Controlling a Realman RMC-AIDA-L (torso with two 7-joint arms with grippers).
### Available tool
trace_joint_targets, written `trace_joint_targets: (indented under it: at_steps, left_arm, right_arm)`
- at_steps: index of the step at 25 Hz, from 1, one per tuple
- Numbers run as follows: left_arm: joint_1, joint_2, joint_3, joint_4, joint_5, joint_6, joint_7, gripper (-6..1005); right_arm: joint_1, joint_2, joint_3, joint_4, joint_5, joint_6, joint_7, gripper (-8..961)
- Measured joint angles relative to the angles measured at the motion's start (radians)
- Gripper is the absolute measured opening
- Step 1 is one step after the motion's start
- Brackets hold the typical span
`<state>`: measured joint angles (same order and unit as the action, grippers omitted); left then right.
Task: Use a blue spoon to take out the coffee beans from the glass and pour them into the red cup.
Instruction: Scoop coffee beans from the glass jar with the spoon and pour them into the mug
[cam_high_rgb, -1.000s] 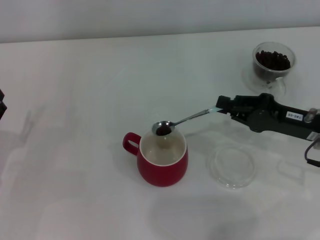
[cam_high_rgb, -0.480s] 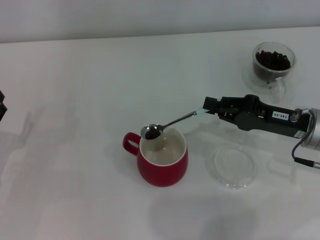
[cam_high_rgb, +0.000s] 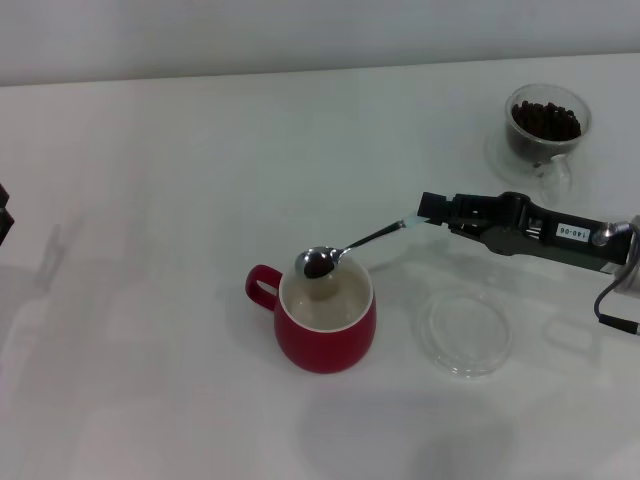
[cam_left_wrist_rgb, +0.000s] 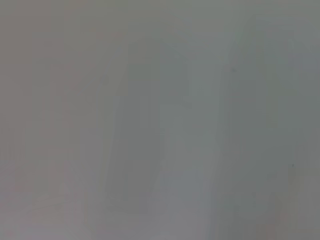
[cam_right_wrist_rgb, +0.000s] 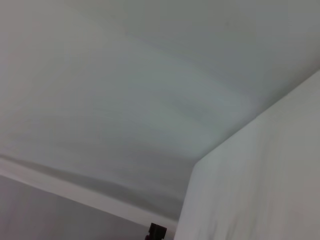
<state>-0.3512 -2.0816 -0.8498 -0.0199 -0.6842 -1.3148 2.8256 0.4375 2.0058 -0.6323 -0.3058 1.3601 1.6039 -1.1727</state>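
While the right gripper (cam_high_rgb: 432, 209) stays clamped on the pale handle end of the blue spoon (cam_high_rgb: 352, 247), the spoon bowl has shifted back from its position half a second ago: it now sits slightly farther toward the robot's right and a touch lower, directly over the far rim of the red cup (cam_high_rgb: 326, 321). The right arm has withdrawn correspondingly toward its own side. A small load of coffee beans (cam_high_rgb: 317, 265) remains in the bowl, dark against the metal; the bowl appears close to level, so no pour has occurred. The cup's white interior shows no beans from the head view.

Judgement: the arm is making small corrections to centre the bowl over the cup opening before tipping. The delivery step is pending; a wrist roll is what the next move calls for.

The glass (cam_high_rgb: 545, 127) stands well apart at the far right of the table (cam_high_rgb: 180, 180), holding many more beans. A flat clear glass dish (cam_high_rgb: 464, 331) lies just right of the cup, untouched. The left gripper (cam_high_rgb: 4, 212) is parked at the left edge; whether its fingers are apart or together cannot be told.
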Motion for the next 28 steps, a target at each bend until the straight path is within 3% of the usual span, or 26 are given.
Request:
trace_joint_targets:
  at_steps: [28]
  left_arm:
    - [0.001,0.000,0.000,-0.004,0.012,0.003,0.000,774]
  right_arm:
    - [-0.001,-0.006,0.003,-0.005,0.002,0.036,-0.225,223]
